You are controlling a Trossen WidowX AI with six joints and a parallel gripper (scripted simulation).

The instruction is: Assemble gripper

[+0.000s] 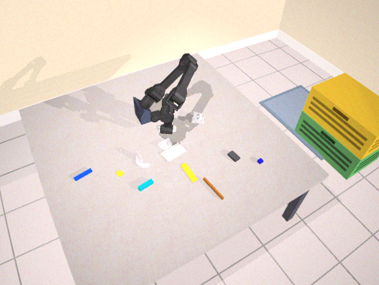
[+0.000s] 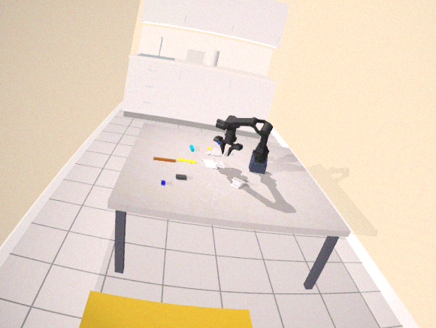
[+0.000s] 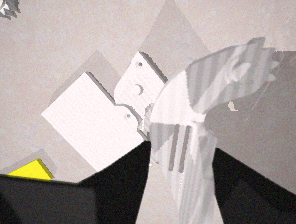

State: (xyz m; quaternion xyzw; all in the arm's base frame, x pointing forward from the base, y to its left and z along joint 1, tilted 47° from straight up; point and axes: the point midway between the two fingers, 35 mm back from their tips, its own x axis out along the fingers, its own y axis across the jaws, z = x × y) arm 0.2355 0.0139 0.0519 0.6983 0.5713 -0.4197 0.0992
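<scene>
My gripper (image 2: 225,153) (image 3: 179,151) is shut on a white jaw, held above the table behind the base. The held jaw (image 3: 172,97) curves to the upper right in the wrist view, its gear teeth at the far end. The white gripper base, a flat slab (image 1: 173,152) (image 2: 210,163) (image 3: 82,122) with a pinned section (image 1: 164,144) (image 3: 140,80), lies below and beyond the jaw, apart from it. The other white jaw (image 1: 141,161) (image 2: 213,153) lies loose left of the base in the top view. The white housing plate (image 1: 197,117) (image 2: 237,183) lies apart on the table.
Around the base lie a yellow strip (image 1: 189,172) (image 2: 186,160), an orange-brown stick (image 1: 213,188), a cyan bar (image 1: 146,185), a yellow square (image 1: 119,173), a blue bar (image 1: 83,174), a dark block (image 1: 233,155) and a small blue cube (image 1: 260,161).
</scene>
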